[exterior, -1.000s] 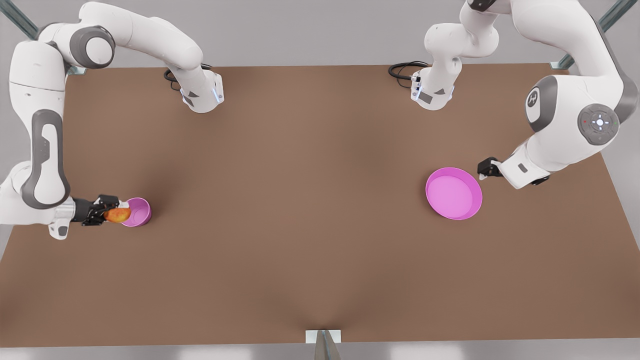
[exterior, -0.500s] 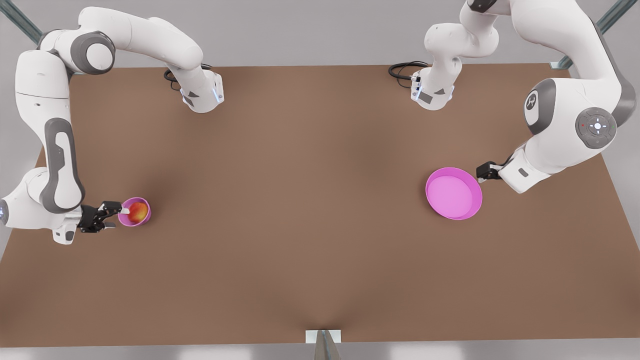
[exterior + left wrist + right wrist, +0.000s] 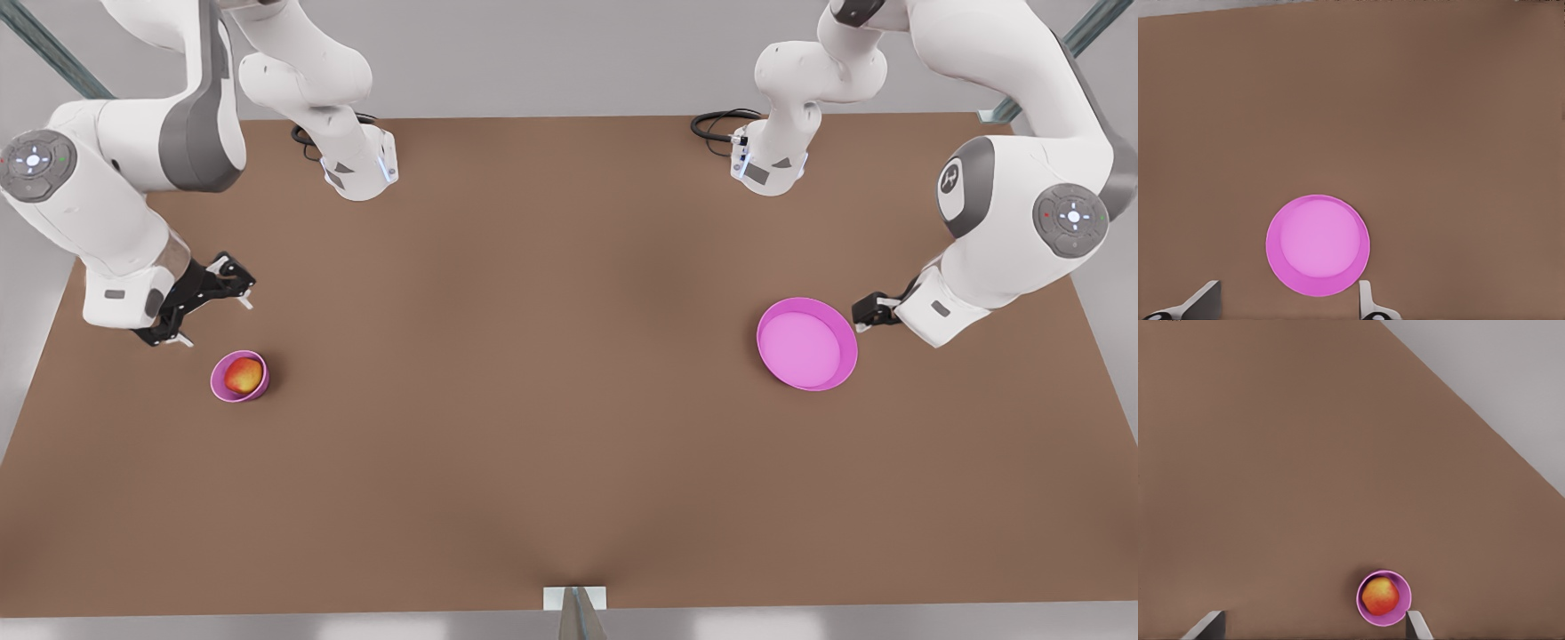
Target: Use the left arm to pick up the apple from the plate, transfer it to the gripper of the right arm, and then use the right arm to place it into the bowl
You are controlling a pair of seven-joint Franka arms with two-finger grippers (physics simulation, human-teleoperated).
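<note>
The right gripper [image 3: 213, 302] is hanging open and empty above the brown counter [image 3: 533, 373] on the front view's left, its two black fingers spread wide and apart from everything beneath. In the right wrist view its pale fingertips [image 3: 1417, 625] are standing well apart, with the bowl [image 3: 1402, 608] lying between them and closer to one tip. Just beside this gripper, toward the near edge of the counter in the front view, the small deep pink-violet bowl [image 3: 219, 382] is sitting upright, and the apple [image 3: 243, 375] is resting inside it, red-orange with a yellowish patch, filling most of the bowl's hollow; the right wrist view is showing the apple [image 3: 1380, 596] seated in the same way. Well apart, on the front view's right, the left gripper [image 3: 861, 313] is waiting just beside the rim of the plate [image 3: 806, 344], on the side away from the bowl, not touching it as far as the front view tells. In the left wrist view its fingertips [image 3: 1367, 301] are spread open and holding nothing, with the plate [image 3: 1317, 245] lying flat on the counter ahead of them. The wide shallow magenta-pink plate is carrying nothing on its surface.
</note>
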